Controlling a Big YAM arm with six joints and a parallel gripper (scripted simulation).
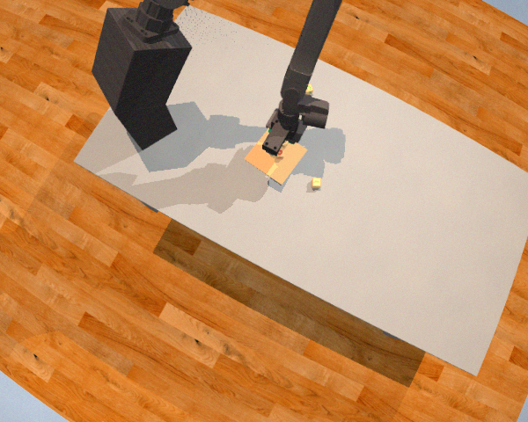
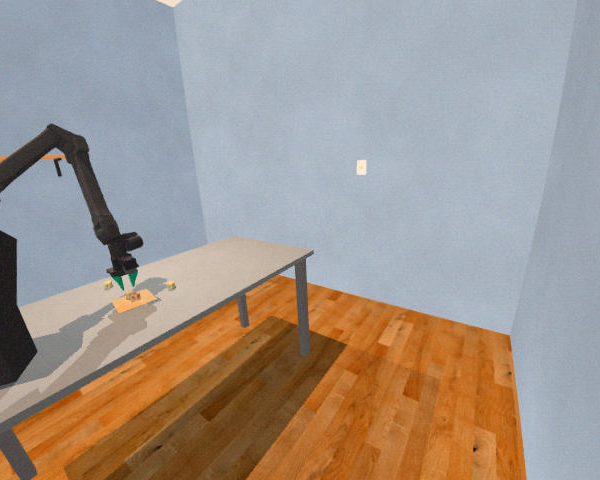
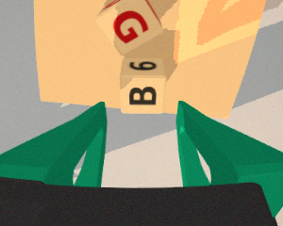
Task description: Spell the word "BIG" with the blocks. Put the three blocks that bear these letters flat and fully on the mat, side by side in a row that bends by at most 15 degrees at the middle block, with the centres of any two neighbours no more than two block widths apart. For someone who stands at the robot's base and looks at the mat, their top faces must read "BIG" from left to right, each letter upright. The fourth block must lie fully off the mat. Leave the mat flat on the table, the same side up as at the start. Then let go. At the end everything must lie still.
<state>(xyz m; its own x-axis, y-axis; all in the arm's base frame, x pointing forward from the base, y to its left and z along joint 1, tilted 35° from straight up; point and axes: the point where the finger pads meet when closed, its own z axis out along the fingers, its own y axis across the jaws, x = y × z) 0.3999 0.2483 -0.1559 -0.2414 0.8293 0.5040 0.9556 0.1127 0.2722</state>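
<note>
Two letters legible only wristside

The tabletop (image 1: pixel 392 218) (image 2: pixel 228 258) is plain pale grey-beige. Toward its long edge's middle, the mat (image 1: pixel 284 170) (image 2: pixel 122 305) (image 3: pixel 75 71) is orange-tan. The tool (image 1: pixel 282 136) (image 2: pixel 125 281) (image 3: pixel 141 111) has green fingers. One cream block (image 3: pixel 142 94) bears a black "B", another (image 3: pixel 131 28) a red "G".
</note>
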